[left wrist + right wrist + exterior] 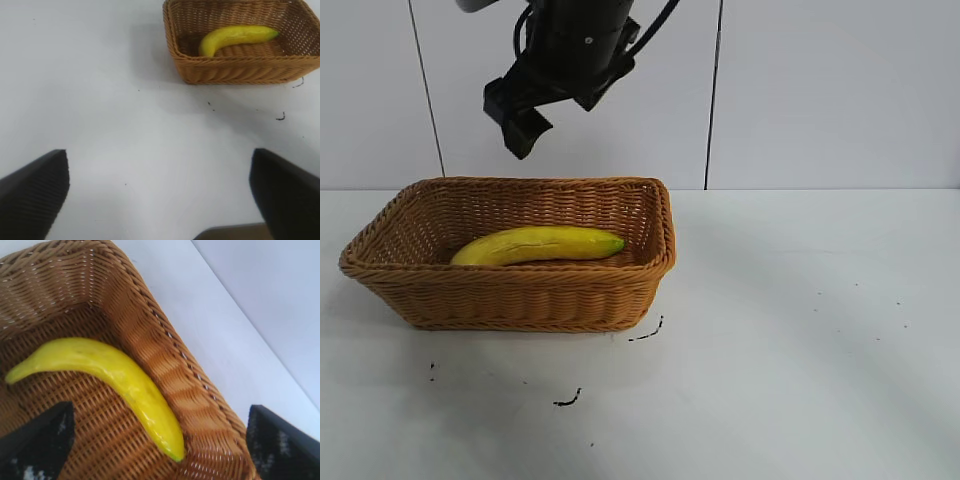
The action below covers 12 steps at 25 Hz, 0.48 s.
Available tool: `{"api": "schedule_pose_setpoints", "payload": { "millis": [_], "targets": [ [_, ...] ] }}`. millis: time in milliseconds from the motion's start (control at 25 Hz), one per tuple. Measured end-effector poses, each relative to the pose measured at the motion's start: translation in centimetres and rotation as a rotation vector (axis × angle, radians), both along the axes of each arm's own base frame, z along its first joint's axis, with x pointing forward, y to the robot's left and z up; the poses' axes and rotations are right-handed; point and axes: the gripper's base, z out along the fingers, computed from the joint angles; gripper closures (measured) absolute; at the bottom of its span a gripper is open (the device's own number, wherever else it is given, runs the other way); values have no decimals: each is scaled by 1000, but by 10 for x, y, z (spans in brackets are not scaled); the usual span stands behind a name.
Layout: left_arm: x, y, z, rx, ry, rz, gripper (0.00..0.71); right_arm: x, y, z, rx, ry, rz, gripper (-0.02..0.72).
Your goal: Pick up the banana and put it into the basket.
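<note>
The yellow banana (538,244) lies flat on the floor of the woven wicker basket (510,300), its greenish end toward the basket's right wall. In the right wrist view the banana (115,372) and the basket's wall (165,365) fill the left and lower part of the frame. My right gripper (525,125) hangs above the back of the basket, well clear of the banana. It is open and empty (160,450). My left gripper (160,200) is open and empty over bare table, far from the basket (235,70) and the banana (235,37). It is out of the exterior view.
The basket stands on a white table (800,330) at its left side. Small dark marks (568,400) lie on the table in front of the basket. A white panelled wall (820,90) stands behind.
</note>
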Motion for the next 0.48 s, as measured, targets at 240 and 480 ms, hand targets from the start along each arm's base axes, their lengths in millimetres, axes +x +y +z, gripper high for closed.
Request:
{"api": "schedule_pose_setpoints", "payload": {
  "millis": [240, 480],
  "targets": [
    [0, 0, 0, 0, 0, 0, 15, 21, -50, 19, 109, 199, -192, 36],
    [0, 0, 0, 0, 0, 0, 15, 51, -126, 19, 129, 256, -428, 36]
  ]
}}
